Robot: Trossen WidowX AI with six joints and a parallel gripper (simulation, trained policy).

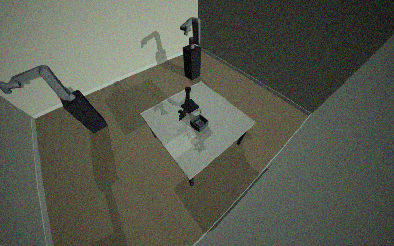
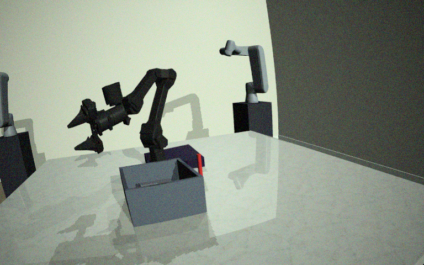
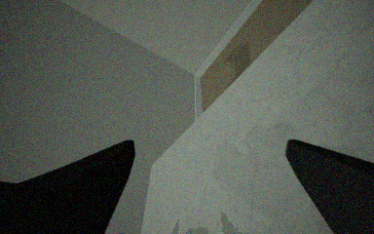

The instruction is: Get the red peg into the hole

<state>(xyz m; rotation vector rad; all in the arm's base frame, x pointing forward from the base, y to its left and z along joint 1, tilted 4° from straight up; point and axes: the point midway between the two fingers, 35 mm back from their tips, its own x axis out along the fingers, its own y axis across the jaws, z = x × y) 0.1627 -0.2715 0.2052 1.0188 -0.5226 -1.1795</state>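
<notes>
The red peg (image 1: 200, 110) (image 2: 199, 164) stands upright just outside the box, behind its right rear side in the exterior view; its lower end is hidden there by the box wall. The grey open box (image 1: 195, 126) (image 2: 167, 200) sits on the table. Part of the plate (image 2: 158, 183) shows at its bottom; the hole is not clear. My gripper (image 1: 179, 116) (image 2: 71, 137) (image 3: 209, 147) is wide open and empty. It hangs above the table, left of the box and well away from the peg. Neither peg nor box shows in the wrist view.
The table (image 1: 226, 116) (image 2: 312, 200) (image 3: 312, 117) carries the dark arm base (image 1: 190, 106) (image 2: 184, 153) behind the box. Two grey arms on dark pedestals (image 1: 191, 62) (image 1: 84, 111) stand on the floor beyond the table. Shadows of the arm fall across the table.
</notes>
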